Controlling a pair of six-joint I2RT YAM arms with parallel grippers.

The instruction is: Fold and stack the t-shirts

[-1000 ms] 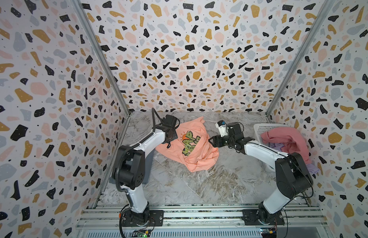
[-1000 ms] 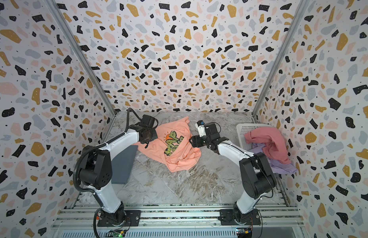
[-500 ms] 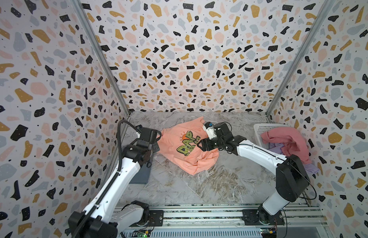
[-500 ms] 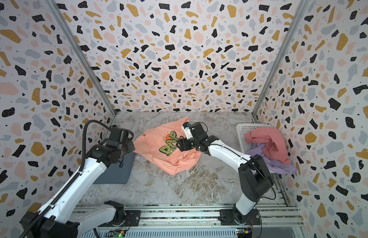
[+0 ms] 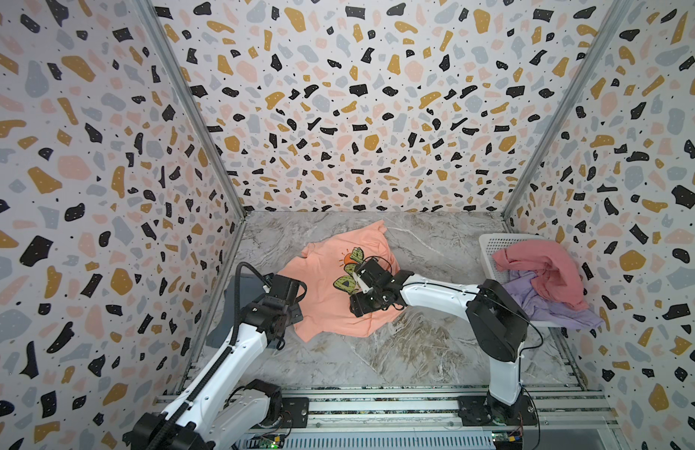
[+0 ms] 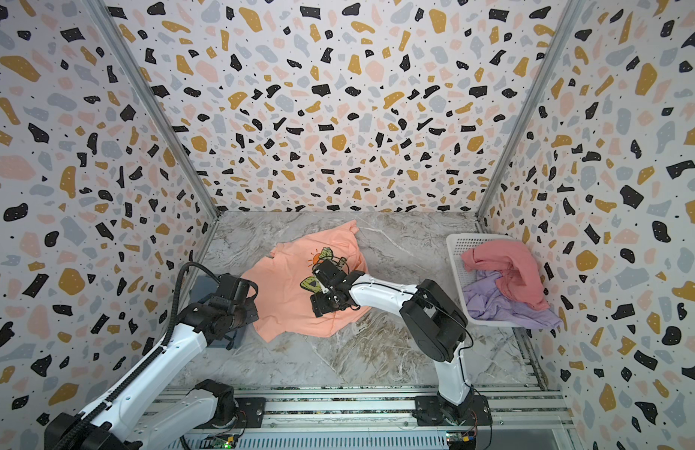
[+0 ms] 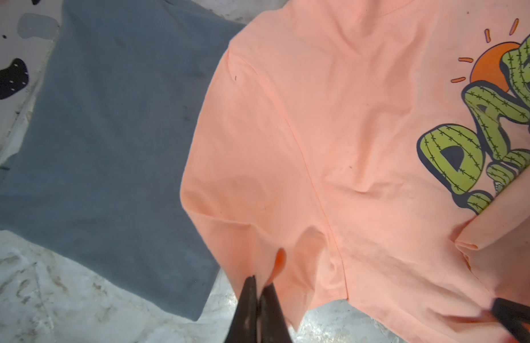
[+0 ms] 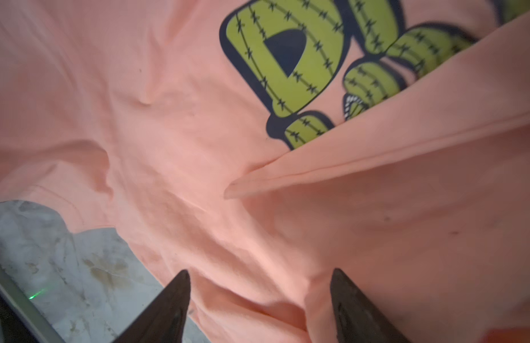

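The peach-orange t-shirt (image 5: 322,288) with a green cactus-letter graphic lies crumpled mid-table, one flap folded over the print (image 8: 406,148). My left gripper (image 7: 259,285) is shut on the peach shirt's edge at its left front corner (image 5: 297,317). My right gripper (image 8: 259,274) hovers open over the shirt's front part (image 5: 357,307), with wrinkled cloth between its fingertips but not pinched. A folded slate-grey t-shirt (image 7: 109,118) lies flat at the left wall (image 5: 242,282), partly under my left arm.
A white perforated basket (image 5: 494,241) stands at the right wall with a dusty-rose t-shirt (image 5: 540,269) draped over it and a lavender one (image 5: 548,311) spilling out. Patterned walls close three sides. A metal rail (image 5: 377,405) runs along the front.
My left arm has swung from the back toward the front left, dragging the peach shirt with it. The right gripper followed over the shirt, leftward and frontward, its jaws narrowing slightly.
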